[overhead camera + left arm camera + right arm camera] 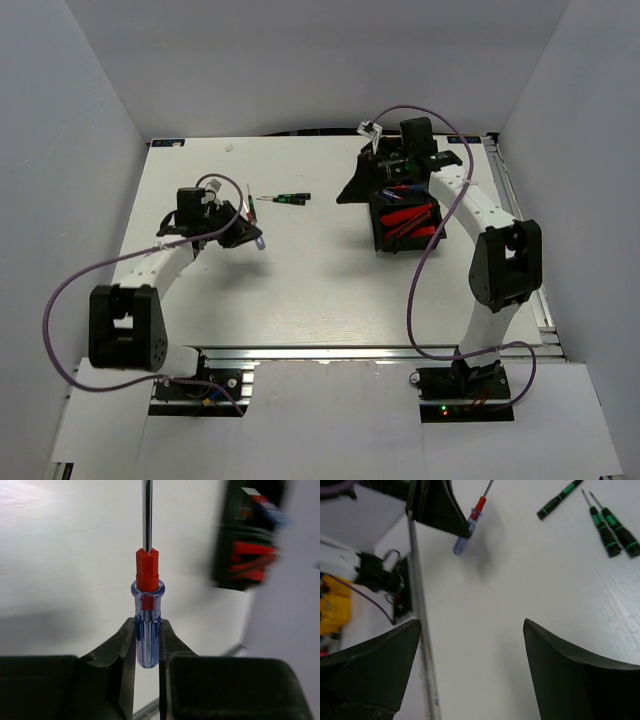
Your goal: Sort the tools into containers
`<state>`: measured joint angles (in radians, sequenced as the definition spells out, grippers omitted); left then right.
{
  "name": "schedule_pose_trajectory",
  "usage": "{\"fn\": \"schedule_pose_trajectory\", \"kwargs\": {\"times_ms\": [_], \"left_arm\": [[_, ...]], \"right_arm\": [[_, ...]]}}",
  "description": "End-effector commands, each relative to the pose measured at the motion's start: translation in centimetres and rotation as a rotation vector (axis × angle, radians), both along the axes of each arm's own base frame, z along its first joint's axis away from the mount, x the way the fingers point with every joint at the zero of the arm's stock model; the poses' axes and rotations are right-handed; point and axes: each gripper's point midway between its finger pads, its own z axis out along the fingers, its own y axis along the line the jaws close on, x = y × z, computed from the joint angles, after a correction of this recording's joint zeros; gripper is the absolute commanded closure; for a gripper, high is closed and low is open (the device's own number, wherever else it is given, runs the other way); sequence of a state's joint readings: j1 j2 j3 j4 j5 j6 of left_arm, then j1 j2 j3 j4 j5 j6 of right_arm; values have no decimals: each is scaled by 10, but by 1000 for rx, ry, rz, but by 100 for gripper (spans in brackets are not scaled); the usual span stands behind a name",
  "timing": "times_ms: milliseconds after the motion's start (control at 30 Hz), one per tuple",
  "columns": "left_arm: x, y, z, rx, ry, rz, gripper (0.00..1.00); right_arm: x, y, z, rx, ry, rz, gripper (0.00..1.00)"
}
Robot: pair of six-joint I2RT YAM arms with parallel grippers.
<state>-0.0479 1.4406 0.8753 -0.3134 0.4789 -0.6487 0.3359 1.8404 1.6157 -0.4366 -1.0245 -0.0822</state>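
My left gripper (146,647) is clenched on the blue handle of a screwdriver (147,587), holding it off the table (320,290). My right gripper (471,625) is spread wide and empty near the tray (378,232), which has red knives (410,218) in it.

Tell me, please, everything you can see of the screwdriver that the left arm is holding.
The screwdriver is short, with a clear blue plastic-looking handle flared into a rim at its front, a red collar and a thin shiny metal shaft whose tip runs out of the left wrist view. The jaws of the left gripper are shut on the handle's sides, its rounded butt showing between them. It looks held clear of the white table, touching nothing else.
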Motion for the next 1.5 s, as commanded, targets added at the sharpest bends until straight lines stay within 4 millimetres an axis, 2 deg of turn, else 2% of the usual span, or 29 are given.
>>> {"fn": "schedule_pose_trajectory", "kwargs": {"times_ms": [0, 67, 100, 167, 200, 267, 367, 567, 633, 667, 767, 933, 1000, 1033, 1100, 1133, 1233, 1267, 1333, 1367, 1400, 1467], "left_arm": [[-6, -60, 93, -335, -290, -192, 100], [-12, -79, 107, -385, -357, -259, 100], [-12, -86, 114, -395, -366, -277, 100], [-11, -101, 119, -391, -379, -314, 100], [-14, -115, 131, -403, -397, -357, 100], [-17, -132, 138, -411, -403, -400, 100], [-14, -149, 151, -421, -425, -437, 100], [-12, -166, 169, -436, -456, -475, 100], [-12, -168, 170, -437, -458, -480, 100], [-13, -170, 170, -438, -456, -484, 100], [-14, -172, 169, -438, -455, -487, 100], [-17, -171, 167, -436, -450, -482, 100], [-17, -171, 167, -437, -449, -481, 100], [-17, -171, 168, -438, -450, -480, 100], [-17, -171, 168, -436, -454, -480, 100], [-17, -171, 170, -437, -456, -479, 96], [-17, -171, 172, -434, -466, -483, 79], [-18, -169, 170, -425, -468, -485, 62], [-19, -168, 170, -404, -494, -500, 48], [-21, -166, 172, -391, -517, -506, 35], [-22, -164, 169, -376, -521, -503, 30], [-22, -161, 169, -355, -547, -500, 20]], "right_arm": [[-4, 27, 40, 172, 154, 16, 11], [0, 39, 47, 218, 151, 30, 11], [-2, 43, 51, 231, 220, 22, 11], [-3, 50, 53, 252, 248, 21, 11], [-4, 56, 56, 265, 272, 20, 11], [-6, 65, 57, 277, 288, 27, 11], [-7, 77, 57, 278, 287, 30, 11], [-8, 83, 54, 271, 300, 18, 16], [-9, 83, 54, 272, 299, 18, 24], [-9, 83, 54, 273, 301, 19, 31], [-10, 83, 57, 285, 304, 28, 44], [-8, 84, 62, 299, 291, 33, 57], [-9, 83, 62, 301, 289, 37, 68], [-9, 84, 60, 299, 294, 39, 79], [-10, 83, 60, 300, 290, 44, 90], [-11, 83, 60, 301, 289, 48, 99], [-13, 81, 64, 309, 268, 68, 100], [-13, 80, 66, 312, 255, 77, 100], [-10, 75, 69, 312, 210, 82, 100], [-7, 74, 73, 311, 180, 80, 100], [-3, 69, 67, 285, 200, 60, 100], [5, 62, 67, 269, 112, 52, 100]]}}
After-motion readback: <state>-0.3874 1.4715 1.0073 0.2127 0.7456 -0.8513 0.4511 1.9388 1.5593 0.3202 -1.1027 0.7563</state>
